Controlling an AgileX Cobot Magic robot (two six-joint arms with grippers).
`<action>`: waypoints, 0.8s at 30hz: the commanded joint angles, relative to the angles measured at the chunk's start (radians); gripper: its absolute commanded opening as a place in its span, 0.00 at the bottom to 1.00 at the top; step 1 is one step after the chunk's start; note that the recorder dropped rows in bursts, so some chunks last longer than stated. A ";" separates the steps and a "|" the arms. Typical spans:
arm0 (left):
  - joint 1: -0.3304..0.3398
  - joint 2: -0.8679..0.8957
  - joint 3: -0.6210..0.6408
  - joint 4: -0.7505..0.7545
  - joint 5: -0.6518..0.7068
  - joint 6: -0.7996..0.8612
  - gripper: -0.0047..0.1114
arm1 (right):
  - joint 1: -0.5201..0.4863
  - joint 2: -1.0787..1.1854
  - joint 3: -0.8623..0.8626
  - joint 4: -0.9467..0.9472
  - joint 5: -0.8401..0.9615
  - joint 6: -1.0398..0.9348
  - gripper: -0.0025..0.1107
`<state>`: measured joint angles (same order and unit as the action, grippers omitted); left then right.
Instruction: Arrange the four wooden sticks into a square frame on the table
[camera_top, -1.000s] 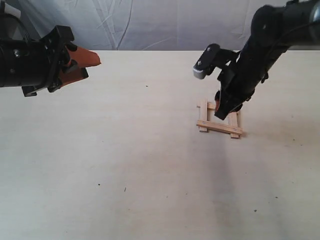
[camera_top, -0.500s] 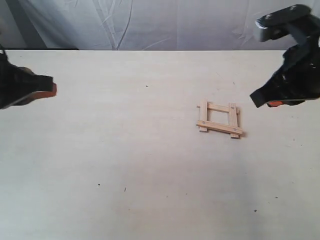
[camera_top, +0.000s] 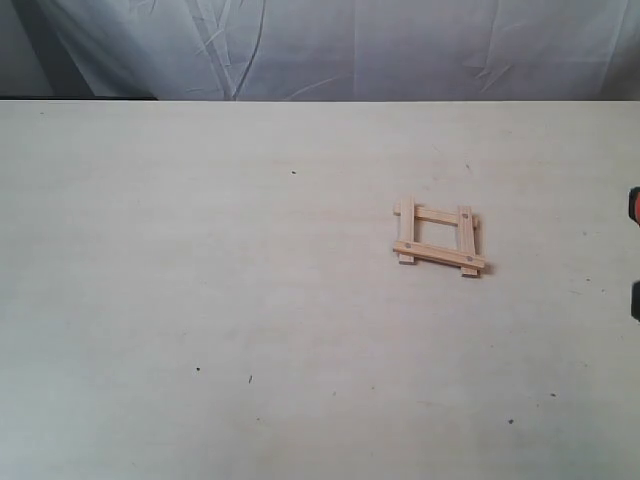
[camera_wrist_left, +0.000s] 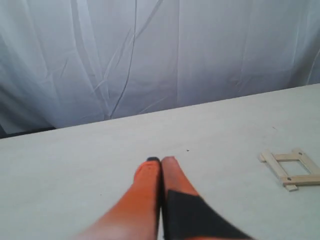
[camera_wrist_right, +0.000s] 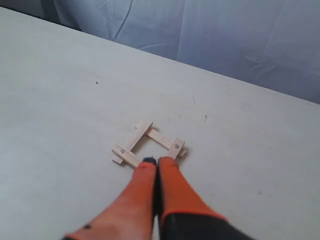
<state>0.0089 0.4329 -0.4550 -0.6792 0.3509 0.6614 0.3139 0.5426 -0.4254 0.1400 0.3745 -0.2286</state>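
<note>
As seen from the exterior view: four wooden sticks (camera_top: 440, 255) closed into a small four-sided frame, lying flat right of centre on the surface (camera_top: 200, 300), slightly skewed rather than truly square.
Corners: all four overlapped, stick ends poking a little past each crossing; small dark dots at several crossings.
Layering: near stick apparently laid across the two side sticks, far stick under them; not certain at every corner.
Inside frame: bare surface only.
Around frame: pale cream surface with a few tiny dark specks, all well apart from the sticks.
Left hand (camera_wrist_left: 161, 160): orange fingers (camera_wrist_left: 145, 185) pressed together tip to tip, fully closed, nothing between them; raised over the surface, pointing toward the far edge.
Sticks from left wrist view: frame (camera_wrist_left: 275, 172) well off to one side of the left hand, apart from it, untouched.
Right hand (camera_wrist_right: 156, 160): orange fingers (camera_wrist_right: 175, 190) likewise pinched together, gripping nothing.
Sticks from right wrist view: frame (camera_wrist_right: 161, 139) just past the fingertips in the picture; height above the surface not judgeable there; no hand over or against the frame in the exterior view.
Backdrop: creased white cloth (camera_top: 320, 50) hanging behind the far edge of the surface.
</note>
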 joint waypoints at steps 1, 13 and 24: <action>0.000 -0.061 0.006 0.004 0.007 0.004 0.04 | -0.004 -0.087 0.015 0.004 0.074 -0.003 0.03; 0.000 -0.073 0.006 0.006 0.007 0.004 0.04 | -0.177 -0.236 0.045 0.035 0.060 -0.003 0.03; 0.000 -0.073 0.006 0.006 0.007 0.004 0.04 | -0.270 -0.543 0.328 0.007 0.060 -0.003 0.03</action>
<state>0.0089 0.3662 -0.4527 -0.6735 0.3599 0.6651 0.0509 0.0320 -0.1321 0.1551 0.4209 -0.2286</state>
